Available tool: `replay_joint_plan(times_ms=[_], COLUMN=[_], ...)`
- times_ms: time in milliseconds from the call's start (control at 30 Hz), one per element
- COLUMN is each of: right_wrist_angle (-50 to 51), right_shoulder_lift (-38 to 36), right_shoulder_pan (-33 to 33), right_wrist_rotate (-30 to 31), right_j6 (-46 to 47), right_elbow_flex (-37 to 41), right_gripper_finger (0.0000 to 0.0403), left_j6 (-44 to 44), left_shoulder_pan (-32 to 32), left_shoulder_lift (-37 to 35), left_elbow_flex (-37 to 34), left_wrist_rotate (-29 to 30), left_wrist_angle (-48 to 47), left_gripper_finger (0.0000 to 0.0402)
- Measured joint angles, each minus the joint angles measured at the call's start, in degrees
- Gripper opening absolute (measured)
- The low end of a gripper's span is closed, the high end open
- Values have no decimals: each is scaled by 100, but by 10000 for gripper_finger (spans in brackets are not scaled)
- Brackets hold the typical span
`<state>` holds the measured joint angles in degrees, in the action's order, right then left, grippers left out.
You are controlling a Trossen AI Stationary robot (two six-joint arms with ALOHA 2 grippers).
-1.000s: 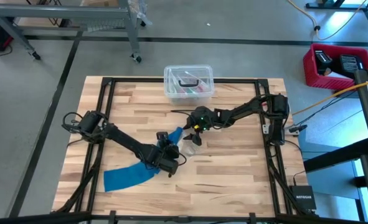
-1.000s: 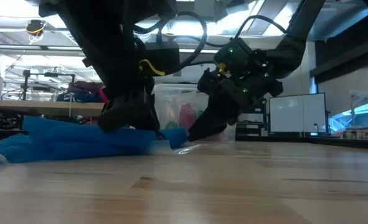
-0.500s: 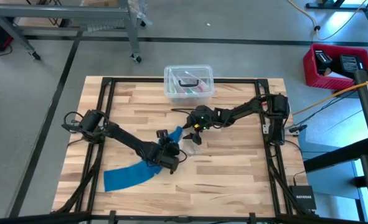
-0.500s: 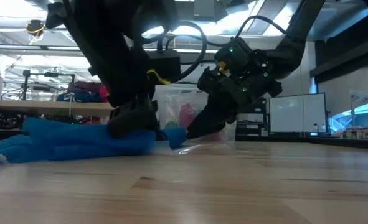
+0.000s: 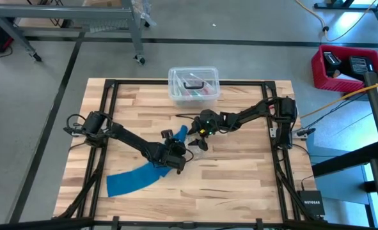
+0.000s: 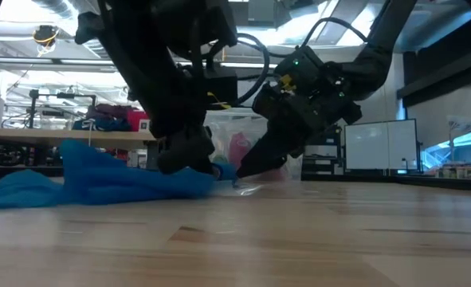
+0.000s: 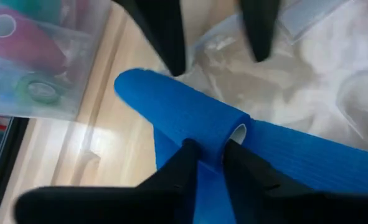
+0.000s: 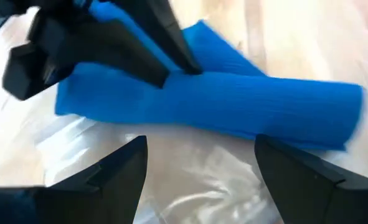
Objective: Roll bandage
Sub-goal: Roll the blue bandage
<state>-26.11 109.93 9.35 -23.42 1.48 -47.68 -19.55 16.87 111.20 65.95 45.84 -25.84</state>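
Note:
The bright blue bandage [image 5: 131,179] lies as a band from the table's near left toward the middle. Its far end is curled into a loose tube [image 7: 190,112], and this tube [image 8: 233,99] rests on the table and on a clear plastic bag [image 8: 190,180]. My left gripper [image 5: 179,153] is shut on that curled end. In the left wrist view, my left gripper [image 7: 210,149] has blue fabric between its fingers. My right gripper [image 5: 198,134] stands just beyond the tube, and in its wrist view this gripper [image 8: 201,142] is open with nothing between its fingers. My left gripper pinches the curled end of the bandage at the tube's side [image 7: 212,134] between its two fingers. The fingers slant down from the table's near left and lie across the tube. The tube rests on the table and the bag, and the band trails slack behind.
A clear lidded plastic box [image 5: 194,83] with coloured rolls stands at the far middle of the table. The small clear bag [image 5: 198,145] lies under the two grippers. A black frame [image 5: 112,86] runs round the wooden tabletop.
My left gripper has moved toward the table's right and far edge, closer to my right gripper. The bandage behind it has bunched up into a hump, while the tail at the near left stays flat.

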Motion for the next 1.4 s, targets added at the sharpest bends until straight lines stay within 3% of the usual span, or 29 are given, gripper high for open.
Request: replay_joint_plan(times_ms=[133,367,533,767,1000,1267,1400], right_wrist_angle=[5,301,1066,2286,2687,2620,2671], right_shoulder_lift=[0,-75,-711,-2149,-3326,-3808,-3812], right_shoulder_pan=[-59,-7,4,2,4,4,4], right_wrist_rotate=[-4,230,262,952,1253,1539,1088], right_j6=[-7,-124,-301,-653,-660,-469,-474], right_elbow_flex=[0,0,-2,-1,-2,-2,-10], right_gripper_finger=[296,296,296,296,296,296,296], left_j6=[-8,-320,-322,-95,48,116,374], left_shoulder_pan=[-23,-20,62,166,392,694,763], left_shoulder_lift=[0,-7,-230,-992,-2258,-3424,-3812], left_elbow_flex=[0,0,4,11,97,103,138], left_wrist_rotate=[5,-22,-32,-119,-108,-96,-86], left_wrist_angle=[-1,-25,-72,-86,-230,-190,-49], left_gripper_finger=[11,4,3,1,1,1,1])
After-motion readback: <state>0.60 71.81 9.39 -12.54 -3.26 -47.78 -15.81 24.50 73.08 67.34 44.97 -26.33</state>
